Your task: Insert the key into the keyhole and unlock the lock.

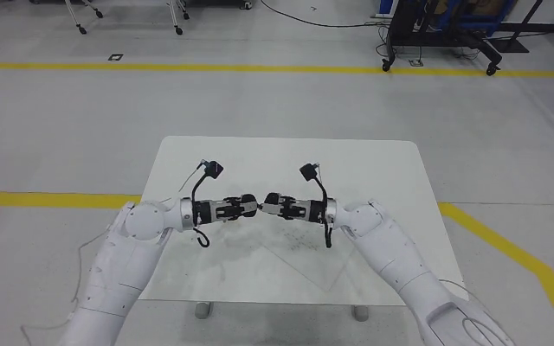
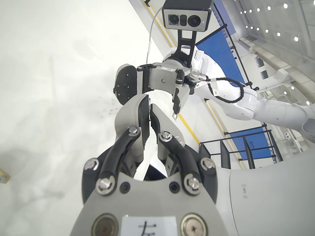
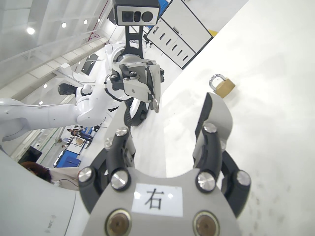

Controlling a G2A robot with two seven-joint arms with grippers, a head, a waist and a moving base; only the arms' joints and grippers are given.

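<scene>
right gripper (image 3: 167,111): jaws wide apart, nothing between them. held above the table (image 3: 270,50), pointing toward the other arm.

lock (image 3: 224,87): brass, lying flat on the table, just past one right finger and lower than it. shackle looks closed. long axis runs shackle to base, roughly across the line of the right fingers. the keyhole end is opposite the shackle and cannot be made out.

left gripper (image 3: 152,95): farther on, facing the right one nearly tip to tip over mid-table. fingers pressed together on the key (image 3: 155,105), pinched at one end so the round head hangs free below the pads (blade probably buried in the pads, cannot confirm).

relation that matters: the key is up in the air in the left gripper and the lock is down on the table, off to the side of both grippers, so the two are apart and not lined up. the left gripper looks nearer the lock and the right one is free. my guess is it stays up and closes on the key to take it over. risk: the key seems gripped by the wrong end for insertion and may need a regrasp.
</scene>
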